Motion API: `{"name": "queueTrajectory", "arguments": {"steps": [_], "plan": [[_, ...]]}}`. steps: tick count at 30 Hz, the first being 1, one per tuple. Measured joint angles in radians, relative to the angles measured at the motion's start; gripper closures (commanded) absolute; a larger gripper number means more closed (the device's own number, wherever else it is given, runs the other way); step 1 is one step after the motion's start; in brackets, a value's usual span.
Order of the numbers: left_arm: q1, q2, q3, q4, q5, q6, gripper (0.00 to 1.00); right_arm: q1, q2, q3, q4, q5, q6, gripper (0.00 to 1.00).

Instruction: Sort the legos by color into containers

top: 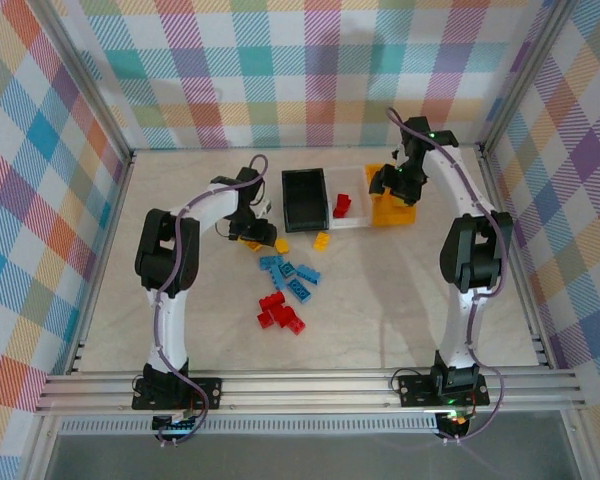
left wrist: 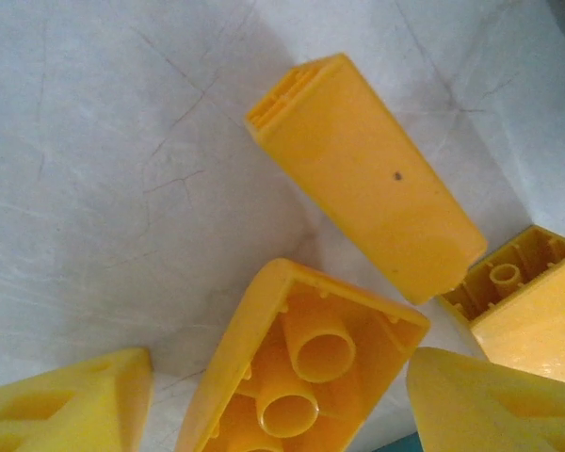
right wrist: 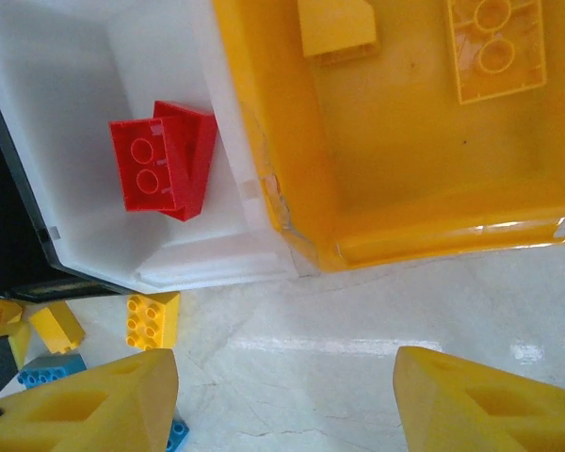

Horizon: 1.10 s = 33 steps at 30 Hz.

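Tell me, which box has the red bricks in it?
The white box, the middle one of three. It holds red bricks; the orange-yellow box beside it holds yellow bricks, and the black box looks empty.

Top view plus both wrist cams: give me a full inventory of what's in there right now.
Black bin: one, black, far side of the table.
White bin: one, white, right of the black one.
Orange bin: one, orange-yellow, right end of the row.
Binned red bricks: two, red, in the white bin.
Binned yellow bricks: two, yellow, in the orange bin.
Loose yellow bricks: at least three, yellow, before the black bin.
Loose blue bricks: about five, blue, mid-table.
Loose red bricks: about four, red, nearer than the blue.
Table: one, whitish.
Left hand: astride a yellow brick, grip unclear.
Right hand: open, empty, above the orange bin.
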Motion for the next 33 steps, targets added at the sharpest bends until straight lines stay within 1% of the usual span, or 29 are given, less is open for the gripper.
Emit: {"name": "queueTrajectory", "arguments": {"steps": [6,9,10,13,15,21,27,30,33], "plan": [[0.004,0.001,0.000,0.004,-0.011,0.002,0.46,0.009,-0.013,-0.027,-0.002,-0.005,0.001,0.38],[0.004,0.001,-0.003,0.011,-0.009,0.002,0.58,0.021,-0.027,-0.042,-0.001,-0.006,0.003,0.38],[0.004,0.001,-0.007,0.016,-0.008,0.002,0.60,0.023,-0.031,-0.044,0.001,-0.006,0.004,0.38],[0.005,-0.006,-0.015,0.024,-0.005,0.002,0.70,0.028,-0.055,-0.058,0.002,-0.010,0.006,0.37],[0.005,-0.014,-0.027,0.035,-0.002,-0.001,0.75,0.031,-0.066,-0.063,0.003,-0.013,0.008,0.37],[0.005,-0.062,-0.096,0.051,0.015,-0.013,0.81,0.033,-0.092,-0.114,0.035,-0.076,0.023,0.37],[0.005,-0.146,-0.121,0.024,0.057,-0.047,0.81,0.032,-0.140,-0.191,0.077,-0.163,0.043,0.36],[0.001,-0.201,-0.090,0.005,0.114,-0.091,0.81,0.026,-0.200,-0.253,0.111,-0.191,0.077,0.36],[-0.016,-0.212,0.005,-0.007,0.172,-0.146,0.81,0.011,-0.303,-0.365,0.187,-0.226,0.132,0.36]]}}
